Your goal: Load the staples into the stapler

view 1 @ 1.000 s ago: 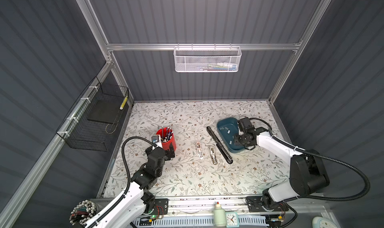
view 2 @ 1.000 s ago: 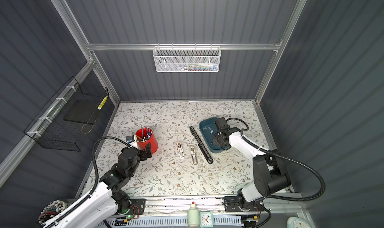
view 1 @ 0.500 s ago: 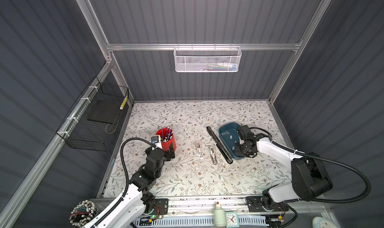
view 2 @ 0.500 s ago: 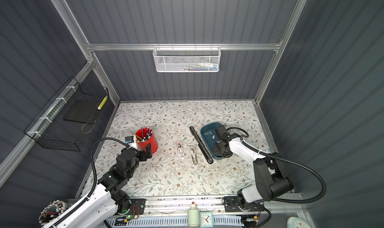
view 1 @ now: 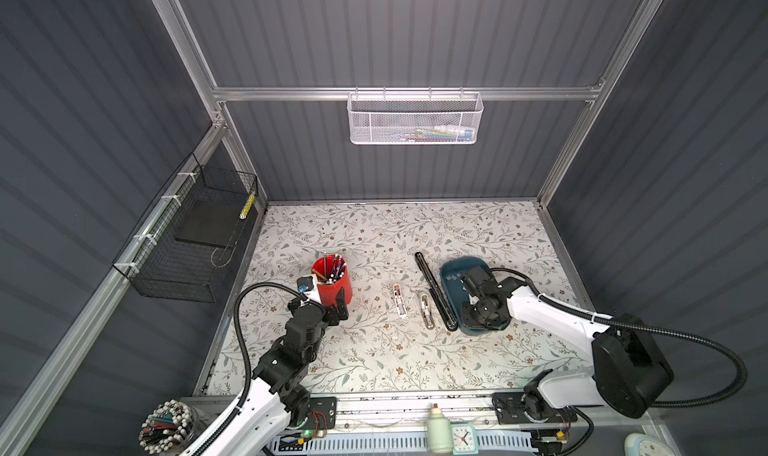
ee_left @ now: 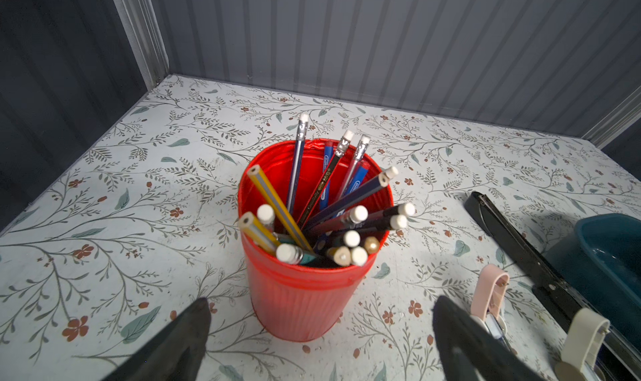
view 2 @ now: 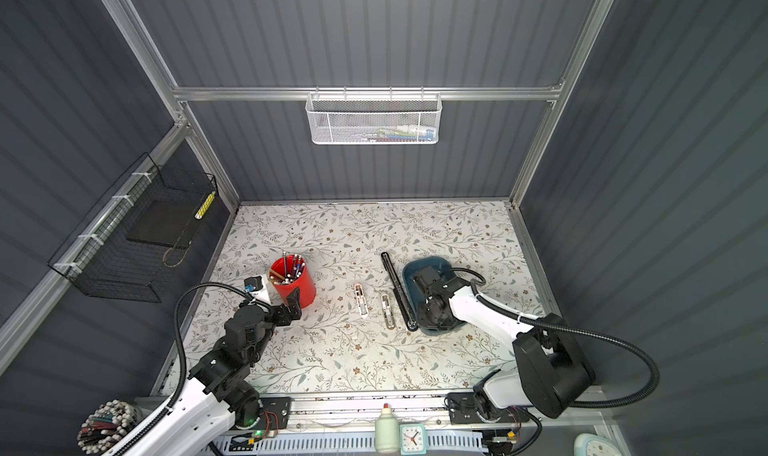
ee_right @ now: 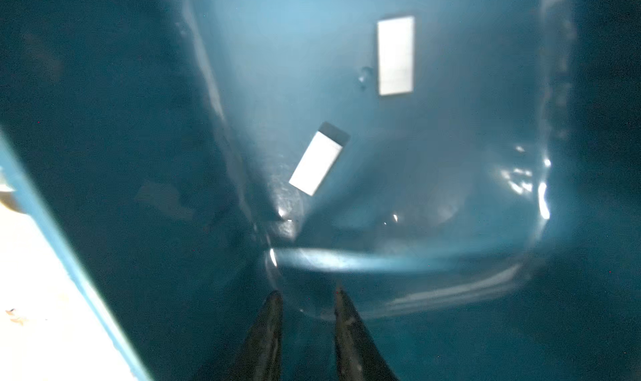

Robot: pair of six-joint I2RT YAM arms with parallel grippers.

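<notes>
Right wrist view: my right gripper [ee_right: 307, 289] down in the tray [ee_right: 138, 136], jaws a crack apart, empty; staples [ee_right: 317, 159] loose by its wall, none picked, stapler [view 1: 434, 292] loading all ahead.

Top views sharp, evenly lit from above; right wrist view blurred, tray [ee_right: 543, 195] wall glaring, staples [ee_right: 396, 55] blown out white.

A table [view 1: 374, 350] covered in a pale floral print fills the lower middle of both top views. A red cup [view 1: 337, 292] of pencils stands left of centre. Right of it lie a small pink-and-white tool [view 1: 399, 300] and a cream one [view 1: 427, 311], side by side and apart. Further right, a long black stapler [view 1: 434, 290] lies slantwise, close against the left edge of a teal tray [view 1: 453, 273].
</notes>
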